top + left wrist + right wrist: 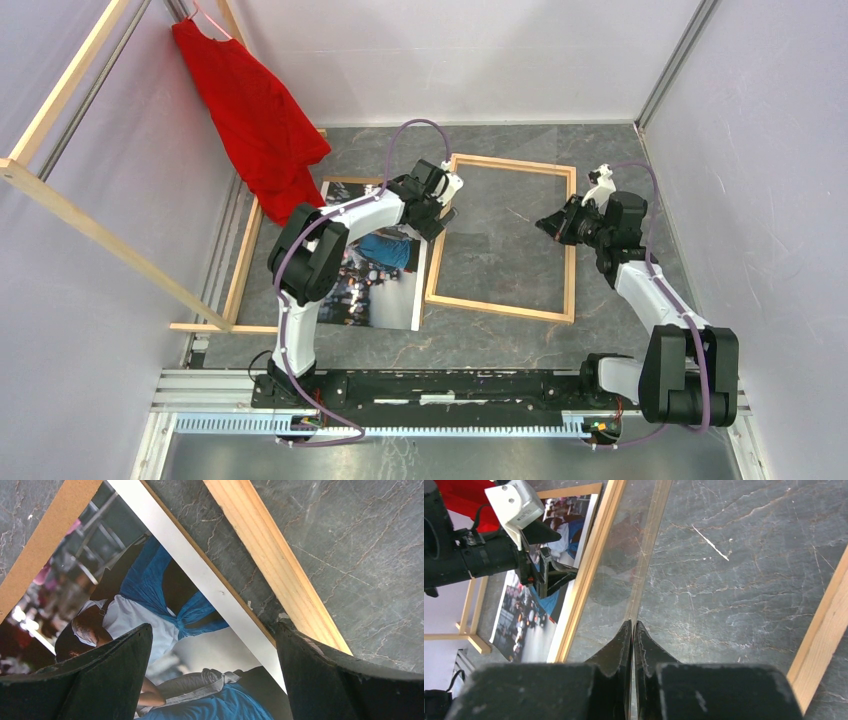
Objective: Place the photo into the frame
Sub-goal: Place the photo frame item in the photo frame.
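Observation:
The photo (383,285) lies face up at the left, on a brown backing board (45,545). In the left wrist view the photo (150,580) shows blue clothes and a white border. The light-wood frame (500,308) lies flat to its right, with the table showing through it. My left gripper (440,215) hangs open low over the photo's right edge. One of its fingers is over the print and the other by the frame's left rail (270,555). My right gripper (632,624) is inside the frame, shut on the edge of a thin clear sheet (624,550).
A red garment (255,120) hangs from a wooden rack (100,235) at the back left. The rack's floor bars (240,270) run along the photo's left side. White walls close in the table on three sides.

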